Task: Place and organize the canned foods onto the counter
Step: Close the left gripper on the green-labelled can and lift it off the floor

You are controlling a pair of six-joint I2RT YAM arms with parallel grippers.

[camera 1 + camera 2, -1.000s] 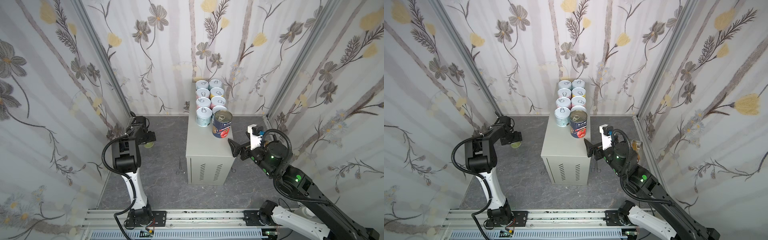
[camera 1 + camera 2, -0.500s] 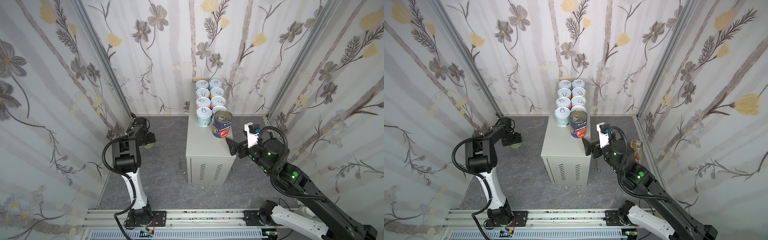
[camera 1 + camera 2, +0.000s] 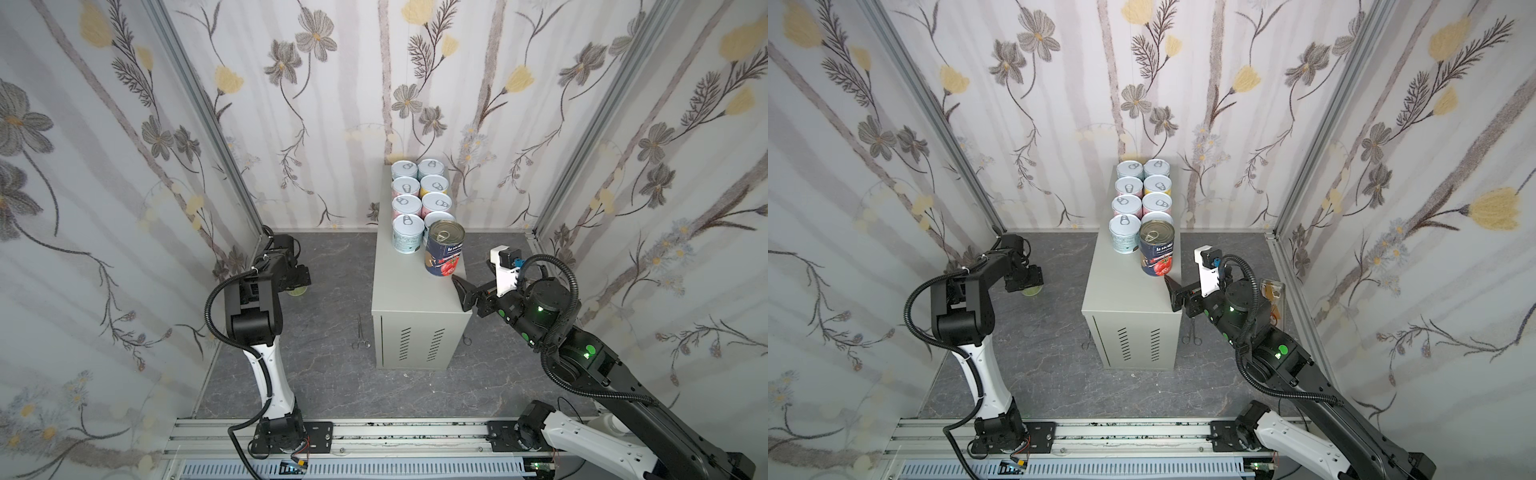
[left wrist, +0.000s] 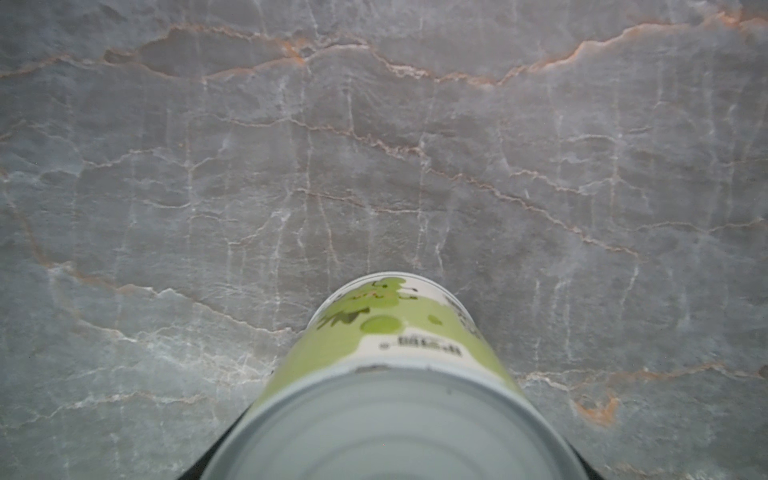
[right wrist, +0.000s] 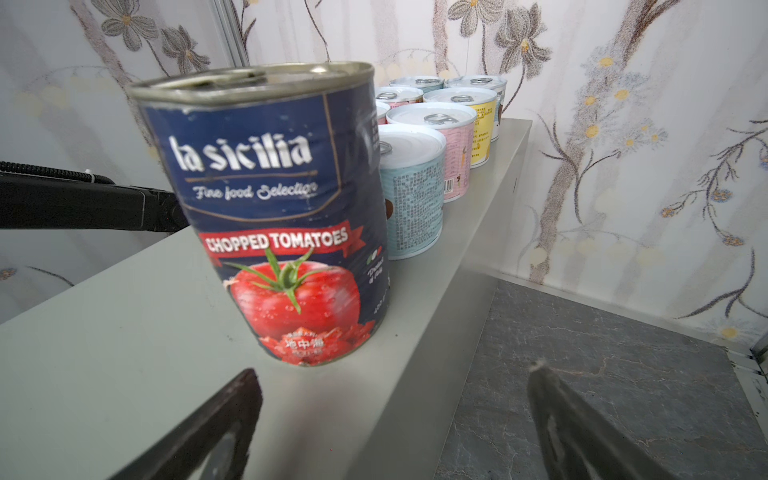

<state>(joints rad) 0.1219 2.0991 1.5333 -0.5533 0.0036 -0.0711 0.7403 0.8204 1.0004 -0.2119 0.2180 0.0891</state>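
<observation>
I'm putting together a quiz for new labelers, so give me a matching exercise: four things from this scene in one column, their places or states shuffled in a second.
Things
1. tomato can
2. green-label can
3. scissors
4. right gripper

Places or states
A. open, holding nothing
B. standing on the floor, well away from the counter
C. on the counter, beside the short cans
D. lying flat on the floor beside the counter

Pairs: 1-C; 2-B; 3-D; 4-A

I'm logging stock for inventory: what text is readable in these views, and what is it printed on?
"la sicilia": tomato can, top of the label
"Fine food Selection": tomato can, under the brand
"CHOPPED TOMATOES": tomato can, red banner
Print on the short cans and the green can: too small or blurred to read.
</observation>
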